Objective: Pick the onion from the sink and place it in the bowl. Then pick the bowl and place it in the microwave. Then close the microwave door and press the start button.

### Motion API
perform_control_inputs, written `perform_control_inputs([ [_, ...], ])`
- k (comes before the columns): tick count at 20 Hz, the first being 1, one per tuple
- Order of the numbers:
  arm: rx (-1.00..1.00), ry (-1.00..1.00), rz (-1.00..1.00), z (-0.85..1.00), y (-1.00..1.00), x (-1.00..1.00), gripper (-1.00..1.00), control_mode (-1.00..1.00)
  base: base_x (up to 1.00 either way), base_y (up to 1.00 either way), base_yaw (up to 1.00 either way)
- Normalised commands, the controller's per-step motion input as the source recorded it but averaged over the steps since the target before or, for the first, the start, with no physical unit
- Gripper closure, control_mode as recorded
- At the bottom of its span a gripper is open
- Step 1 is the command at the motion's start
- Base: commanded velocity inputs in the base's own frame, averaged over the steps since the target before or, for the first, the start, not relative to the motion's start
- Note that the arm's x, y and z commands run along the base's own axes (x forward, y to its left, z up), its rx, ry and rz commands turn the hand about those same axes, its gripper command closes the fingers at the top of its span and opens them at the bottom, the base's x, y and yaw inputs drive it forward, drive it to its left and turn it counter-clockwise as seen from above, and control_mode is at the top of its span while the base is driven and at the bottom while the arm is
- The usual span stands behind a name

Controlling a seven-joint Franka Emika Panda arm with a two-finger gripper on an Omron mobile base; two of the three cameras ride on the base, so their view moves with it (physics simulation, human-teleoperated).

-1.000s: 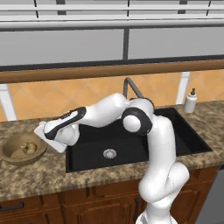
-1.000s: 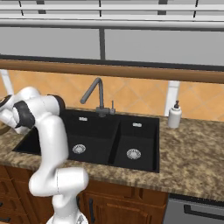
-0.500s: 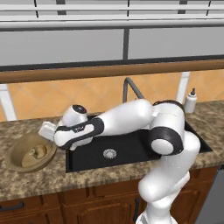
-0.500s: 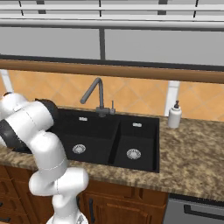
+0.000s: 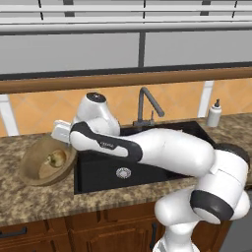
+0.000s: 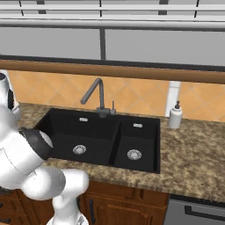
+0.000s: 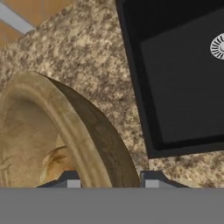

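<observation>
The tan wooden bowl hangs tilted over the counter just left of the black sink, its open side turned towards the camera. The yellowish onion lies inside it. My gripper is shut on the bowl's right rim. In the hand view the thick rim of the bowl runs between my two fingertips, with my gripper straddling it and the onion just inside. The sink lies to the right there.
A grey curved faucet stands behind the sink, and a white soap bottle sits at its right end. Speckled granite counter runs on both sides. My arm stretches across the left basin.
The bowl has come up off the counter, tipped onto its side and moved right towards the sink. The arm has swung and folded over the left basin with it.
</observation>
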Motion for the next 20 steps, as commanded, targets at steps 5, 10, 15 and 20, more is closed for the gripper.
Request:
perform_control_inputs([
  [5,0.0,-0.05,-0.07,0.58,-0.71,-0.41,1.0,-1.0,0.0,0.0,0.0],
  [10,0.0,-0.12,-0.18,0.42,-0.8,-0.41,1.0,-1.0,0.0,0.0,0.0],
  [15,0.0,-0.06,-0.23,0.43,-0.71,-0.27,1.0,-1.0,0.0,0.0,0.0],
  [20,-0.01,0.0,-0.16,0.25,-0.37,-0.25,1.0,-1.0,0.0,0.0,0.0],
])
